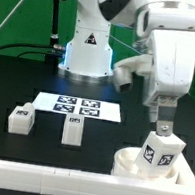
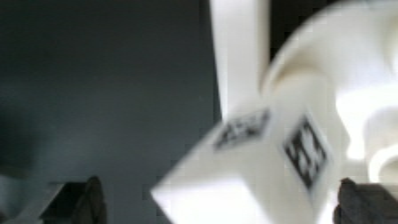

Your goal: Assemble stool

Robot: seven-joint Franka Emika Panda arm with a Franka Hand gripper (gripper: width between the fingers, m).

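Exterior view, read from its left to its right: two loose white stool legs lie on the black table, a small blocky leg (image 1: 20, 119) nearest the left edge and a longer leg (image 1: 72, 130) just beside it, both well apart from the seat. Behind them the flat marker board (image 1: 78, 106) lies in front of my white arm base (image 1: 89, 49). Along the front edge runs the long white border rail (image 1: 43, 178). Far right, the round seat disc (image 1: 136, 164) sits against that rail, with a third tagged leg (image 1: 160, 152) standing tilted in it, apparently not fully seated.

I judge the job early: one leg at the seat, two untouched.

My arm reaches down from the upper right, wrist roughly vertical over the seat. My gripper (image 1: 163, 127) hangs just above that leg; in the wrist view my fingertips (image 2: 80, 198) stand wide apart, one on each side of the leg, not closed on it.
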